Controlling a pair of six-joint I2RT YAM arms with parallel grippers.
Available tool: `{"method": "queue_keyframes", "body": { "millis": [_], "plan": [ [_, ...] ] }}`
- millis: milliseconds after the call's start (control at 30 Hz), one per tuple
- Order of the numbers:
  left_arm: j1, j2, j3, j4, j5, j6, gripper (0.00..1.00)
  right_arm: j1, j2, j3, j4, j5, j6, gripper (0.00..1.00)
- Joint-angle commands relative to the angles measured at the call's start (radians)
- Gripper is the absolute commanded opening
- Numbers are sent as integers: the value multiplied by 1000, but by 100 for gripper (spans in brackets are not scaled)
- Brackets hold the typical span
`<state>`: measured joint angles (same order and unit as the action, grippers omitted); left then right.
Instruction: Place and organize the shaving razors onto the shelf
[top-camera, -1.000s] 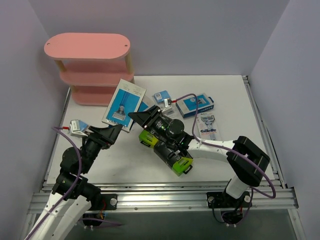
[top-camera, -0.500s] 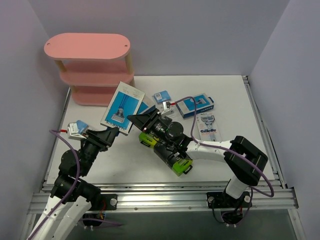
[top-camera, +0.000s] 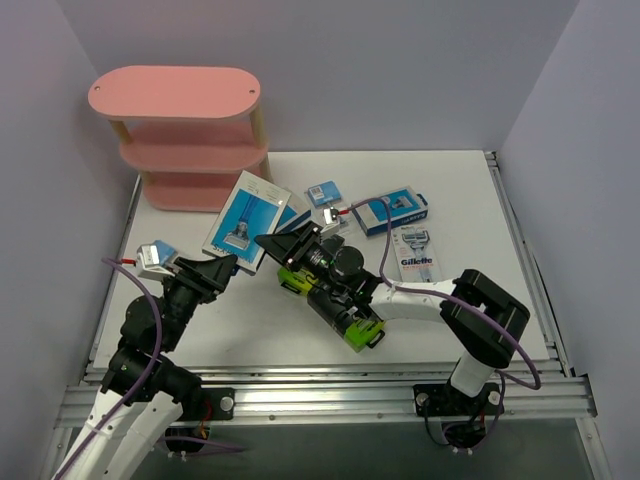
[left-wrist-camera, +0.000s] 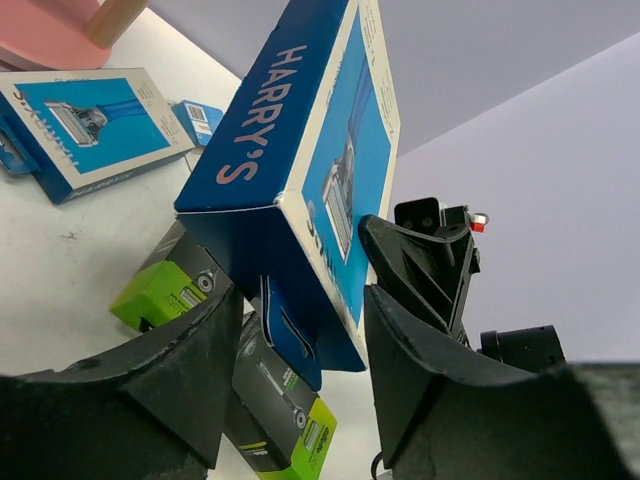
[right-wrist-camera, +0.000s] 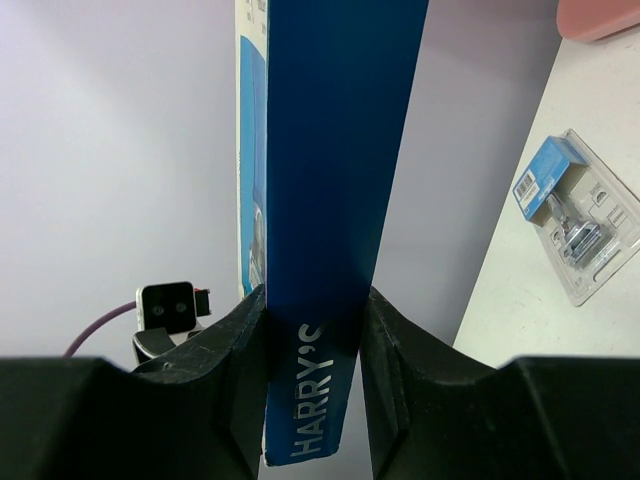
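Observation:
My right gripper (top-camera: 288, 245) is shut on a blue-and-white Harry's razor box (top-camera: 245, 218) and holds it off the table, tilted. In the right wrist view its fingers (right-wrist-camera: 235, 350) press both flat faces of the box (right-wrist-camera: 330, 180). My left gripper (top-camera: 218, 268) stands open around the box's lower corner (left-wrist-camera: 300, 170), with a slit of space on the left side. The pink shelf (top-camera: 180, 130) stands at the back left with nothing visible on it. Two black boxes with lime-green ends (top-camera: 335, 305) lie under the right arm.
Another blue box (left-wrist-camera: 90, 125) lies on the table near the shelf's foot. Small blister packs (top-camera: 323, 193) (right-wrist-camera: 575, 215), a blue box (top-camera: 392, 210) and a Gillette pack (top-camera: 415, 252) lie at the back right. Walls close in the table on the left, back and right.
The right gripper has carried the Harry's box slightly left and down, into the left gripper. The left jaws have narrowed around the box's corner.

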<state>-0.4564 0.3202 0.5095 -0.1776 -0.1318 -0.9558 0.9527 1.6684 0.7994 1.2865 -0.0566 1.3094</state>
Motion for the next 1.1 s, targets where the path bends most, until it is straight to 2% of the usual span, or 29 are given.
{"method": "queue_keyframes", "body": {
  "millis": [0,200,300,400,433,467,567,600,700,767,800,900,1067],
  "plan": [
    [4,5,66,69,-26,15,58,8,4,-3,341,-22,-9,0],
    [4,5,50,73,-60,0,53,6,31,-5,373,-37,4,0],
    [4,8,47,81,-71,-3,44,6,54,0,396,-49,21,0],
    [4,10,50,82,-83,-8,10,3,68,0,416,-58,31,0],
    [4,10,55,69,-97,-9,3,1,70,-3,418,-58,36,0],
    [4,10,61,64,-101,-11,2,-3,71,-5,416,-58,36,0],
    [5,2,76,33,-124,-9,2,-15,70,-15,416,-60,45,21],
    [5,0,81,26,-133,-12,2,-19,68,-19,416,-63,50,39],
    [5,-13,98,-25,-179,-29,2,-38,70,-28,422,-80,73,57],
    [5,-24,107,-75,-224,-41,2,-45,68,-37,427,-83,80,62],
    [5,-29,113,-91,-239,-52,2,-49,65,-42,428,-83,85,68],
    [5,-40,126,-148,-288,-70,2,-54,57,-57,427,-83,90,75],
    [5,-35,144,-217,-328,-87,2,-69,48,-83,435,-91,100,77]
  ]
}}
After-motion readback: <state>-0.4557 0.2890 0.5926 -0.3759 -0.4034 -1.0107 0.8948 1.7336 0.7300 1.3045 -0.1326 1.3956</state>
